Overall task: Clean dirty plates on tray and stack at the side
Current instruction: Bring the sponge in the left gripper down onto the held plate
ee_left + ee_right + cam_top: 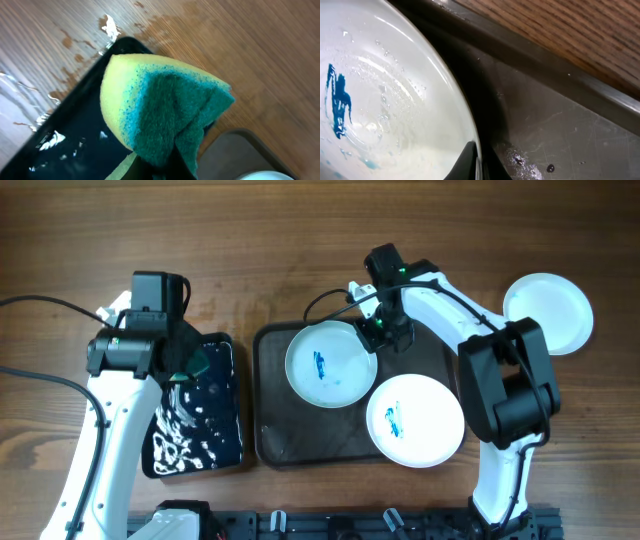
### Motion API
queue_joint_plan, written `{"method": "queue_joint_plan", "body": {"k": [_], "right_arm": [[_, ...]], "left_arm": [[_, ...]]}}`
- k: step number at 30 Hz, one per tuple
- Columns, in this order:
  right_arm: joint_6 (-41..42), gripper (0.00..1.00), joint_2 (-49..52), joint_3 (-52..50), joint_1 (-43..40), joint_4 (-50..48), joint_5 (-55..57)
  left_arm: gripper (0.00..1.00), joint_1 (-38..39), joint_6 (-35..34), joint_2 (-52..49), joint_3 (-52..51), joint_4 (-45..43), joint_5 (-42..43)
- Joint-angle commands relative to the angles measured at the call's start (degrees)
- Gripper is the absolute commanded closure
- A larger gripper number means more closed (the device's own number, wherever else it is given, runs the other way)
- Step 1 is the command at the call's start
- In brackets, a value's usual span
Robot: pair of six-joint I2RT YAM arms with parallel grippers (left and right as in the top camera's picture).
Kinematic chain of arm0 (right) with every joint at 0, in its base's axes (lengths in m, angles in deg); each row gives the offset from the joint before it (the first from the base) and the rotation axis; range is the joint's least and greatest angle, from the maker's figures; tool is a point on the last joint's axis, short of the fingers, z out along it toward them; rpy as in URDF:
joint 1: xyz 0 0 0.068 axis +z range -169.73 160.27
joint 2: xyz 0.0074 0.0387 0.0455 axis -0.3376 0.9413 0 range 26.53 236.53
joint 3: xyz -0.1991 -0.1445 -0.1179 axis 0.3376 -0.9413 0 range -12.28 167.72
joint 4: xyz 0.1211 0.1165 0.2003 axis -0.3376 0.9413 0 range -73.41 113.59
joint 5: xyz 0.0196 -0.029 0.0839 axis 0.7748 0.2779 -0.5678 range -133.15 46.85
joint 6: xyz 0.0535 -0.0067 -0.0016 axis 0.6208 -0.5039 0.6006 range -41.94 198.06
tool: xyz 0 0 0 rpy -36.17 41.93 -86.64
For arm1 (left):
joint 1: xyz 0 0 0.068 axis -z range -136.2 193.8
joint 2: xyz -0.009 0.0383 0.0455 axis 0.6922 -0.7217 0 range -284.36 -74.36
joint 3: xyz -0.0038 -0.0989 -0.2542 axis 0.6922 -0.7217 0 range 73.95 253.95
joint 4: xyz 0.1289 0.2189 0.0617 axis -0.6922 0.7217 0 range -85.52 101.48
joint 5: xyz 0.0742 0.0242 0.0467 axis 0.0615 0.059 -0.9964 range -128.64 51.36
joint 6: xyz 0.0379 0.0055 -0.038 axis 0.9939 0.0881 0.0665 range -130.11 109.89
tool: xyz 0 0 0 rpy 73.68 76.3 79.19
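A pale blue plate [330, 363] with a blue smear lies at the back left of the grey-brown tray [272, 430]. My right gripper [377, 330] is shut on its right rim; in the right wrist view the fingers [479, 162] pinch the rim of the plate [385, 105]. A white plate [415, 420] with a blue smear lies at the tray's front right. A clean white plate [548, 312] rests on the table at the right. My left gripper [188, 366] is shut on a yellow and green sponge [160, 107] above the black tray.
A glossy black tray [200, 420] with water and foam sits left of the grey-brown tray; it also shows in the left wrist view [70, 150]. Water is splashed on the wood [107, 25] beside it. Cables run across the left of the table.
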Motion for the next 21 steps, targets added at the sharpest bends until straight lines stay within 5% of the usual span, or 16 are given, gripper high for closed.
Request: {"method": "queue_joint_plan", "body": {"k": [1, 6, 14, 21], "right_arm": [[2.86, 0.95, 2.51, -2.73, 0.76, -0.33, -3.06], [2.93, 0.95, 2.51, -2.73, 0.79, 0.09, -6.49], [3.28, 0.95, 2.51, -2.73, 0.81, 0.07, -6.49], [3.26, 0.95, 2.51, -2.73, 0.81, 0.24, -6.51]], "left_arm": [[0.96, -0.2, 0.92, -0.33, 1.22, -2.19, 9.01], [0.96, 0.22, 0.94, -0.68, 1.14, -8.2, 28.15], [0.96, 10.27, 8.11, -12.94, 1.09, -17.51, 41.72], [0.96, 19.37, 13.86, -24.94, 1.09, -20.39, 44.44]]}}
